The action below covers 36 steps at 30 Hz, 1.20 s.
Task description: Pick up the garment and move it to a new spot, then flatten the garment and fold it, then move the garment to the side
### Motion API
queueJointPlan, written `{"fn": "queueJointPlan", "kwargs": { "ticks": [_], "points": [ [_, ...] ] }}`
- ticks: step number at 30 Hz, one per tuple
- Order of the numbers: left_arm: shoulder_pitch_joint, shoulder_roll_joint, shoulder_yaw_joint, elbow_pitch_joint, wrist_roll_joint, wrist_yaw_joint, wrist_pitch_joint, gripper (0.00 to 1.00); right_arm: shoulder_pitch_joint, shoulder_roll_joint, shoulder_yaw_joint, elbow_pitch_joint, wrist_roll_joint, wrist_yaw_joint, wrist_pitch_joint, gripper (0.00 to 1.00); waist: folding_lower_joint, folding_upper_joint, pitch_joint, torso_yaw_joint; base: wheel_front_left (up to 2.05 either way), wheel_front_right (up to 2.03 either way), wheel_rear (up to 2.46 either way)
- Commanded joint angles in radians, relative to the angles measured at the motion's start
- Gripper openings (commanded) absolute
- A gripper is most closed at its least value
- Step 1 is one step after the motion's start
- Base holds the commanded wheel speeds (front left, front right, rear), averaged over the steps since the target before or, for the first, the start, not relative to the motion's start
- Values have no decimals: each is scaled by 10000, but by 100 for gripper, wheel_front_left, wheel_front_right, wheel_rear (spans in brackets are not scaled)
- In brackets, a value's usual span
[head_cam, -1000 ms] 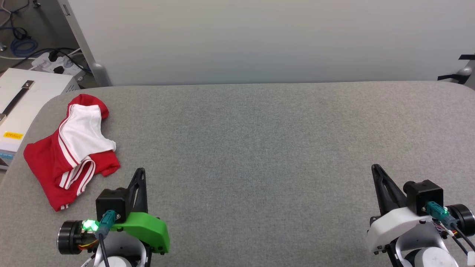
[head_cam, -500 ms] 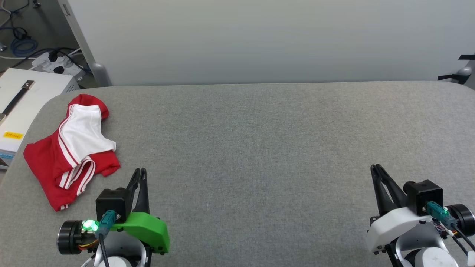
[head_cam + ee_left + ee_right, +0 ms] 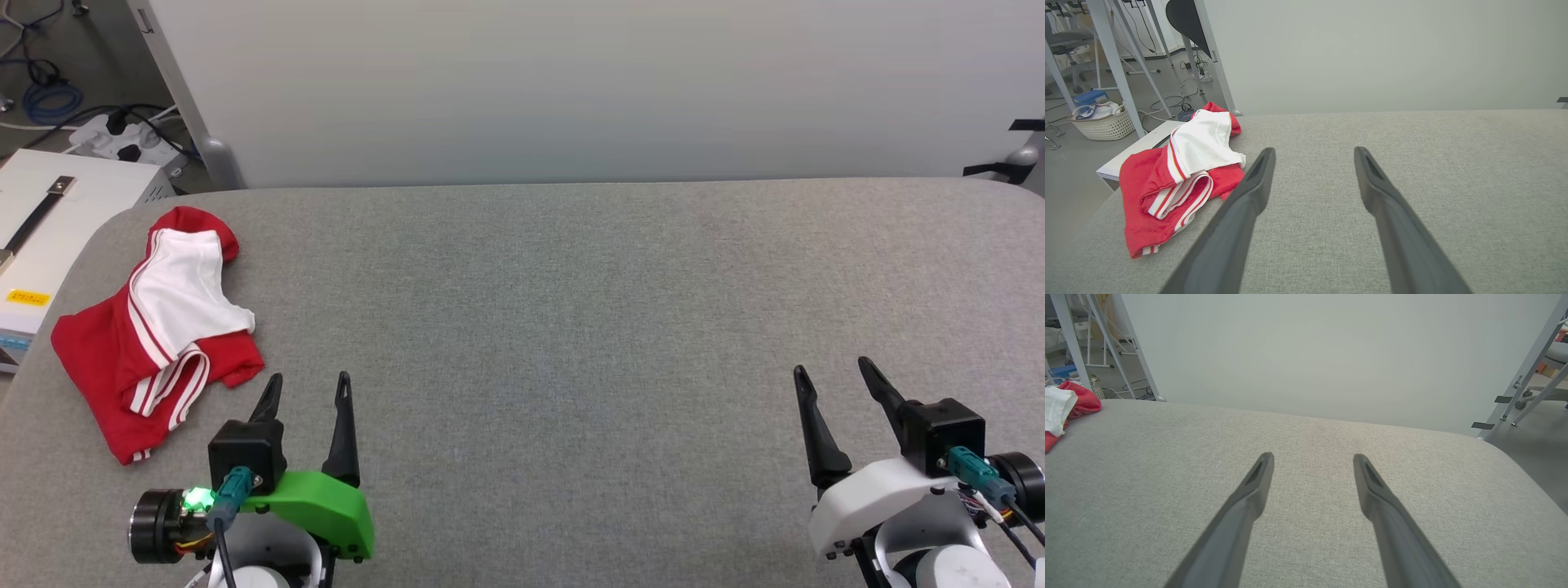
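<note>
The red jersey T-shirt (image 3: 155, 327) lies crumpled at the left end of the grey fabric counter (image 3: 555, 327), in the middle left of the head view, close to the counter's rounded corner. A white sleeve with red-and-white striped trim sits on top of the red cloth, and a striped hem folds over near the lower edge of the heap. No print can be seen in these folds.

The left tool (image 3: 310, 377), on its green mount, stands at the lower left of the head view, released, its two dark fingers spread apart and holding nothing. Its nearer fingertip is just beside the shirt's lower right edge without touching it. In the left wrist view the shirt (image 3: 1180, 175) lies left of the open fingers.

The right tool (image 3: 830, 366), on its white mount, stands at the lower right, well apart from the shirt, also released, with bare counter between its fingers. In the right wrist view a bit of the shirt (image 3: 1061, 408) shows at the far left edge.

A white box (image 3: 49, 212) with a yellow label stands beyond the counter's left edge, with a power strip (image 3: 122, 139) on the floor behind it. A pale panel (image 3: 571, 82) backs the counter
</note>
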Motion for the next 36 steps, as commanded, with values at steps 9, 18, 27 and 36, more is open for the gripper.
{"fn": "queueJointPlan", "kwargs": {
  "ticks": [9,18,27,36],
  "points": [
    [11,-9,-7,99,-244,-44,-309,100,63,4,-80,-2,251,-1,-308,100,0,-1,3,0,0,0,0],
    [27,-12,20,55,-382,-70,-493,100,78,5,-95,-114,418,-2,-489,100,0,-1,6,10,0,0,0],
    [45,-15,35,-52,-547,-112,-682,100,112,6,-44,-307,599,-3,-674,100,0,-1,47,23,0,0,0],
    [55,-19,-64,256,-675,-200,-869,100,152,8,-58,-140,661,-3,-860,100,0,-1,79,36,0,0,0]
  ]
}}
